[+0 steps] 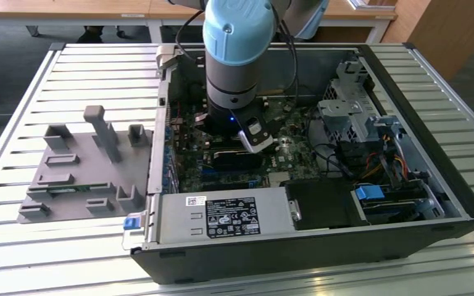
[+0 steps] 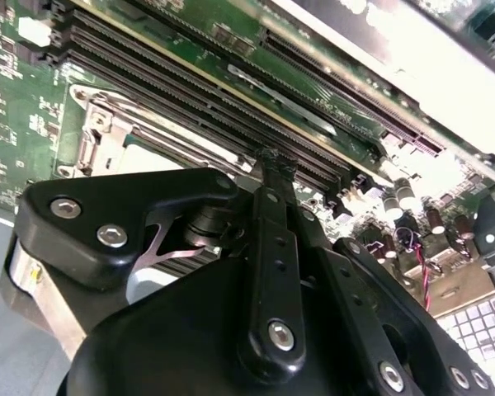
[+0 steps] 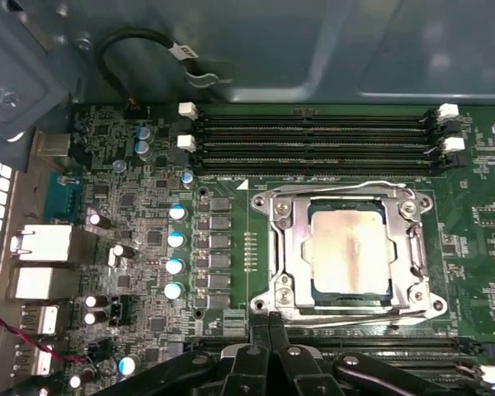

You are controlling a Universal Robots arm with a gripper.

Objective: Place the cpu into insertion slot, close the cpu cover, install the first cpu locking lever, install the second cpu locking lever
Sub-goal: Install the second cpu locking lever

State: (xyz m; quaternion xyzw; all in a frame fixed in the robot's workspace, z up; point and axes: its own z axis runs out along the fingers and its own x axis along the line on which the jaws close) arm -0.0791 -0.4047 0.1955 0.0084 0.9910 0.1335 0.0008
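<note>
In the first wrist view the cpu lies flat in the insertion slot, its silver top showing through the window of the cpu cover. The cover is down over it. One thin wire lever runs along the socket's side nearest the memory slots, and another lever runs along the opposite side. My gripper is shut, its tips right beside a corner of the socket by that second lever. In the second wrist view the shut gripper stands over the memory slots with the socket frame beside it.
The arm reaches down into an open computer case onto the green motherboard. Memory slots flank the socket. A drive cage and cables are at the exterior view's right, and a grey fixture plate lies outside the case.
</note>
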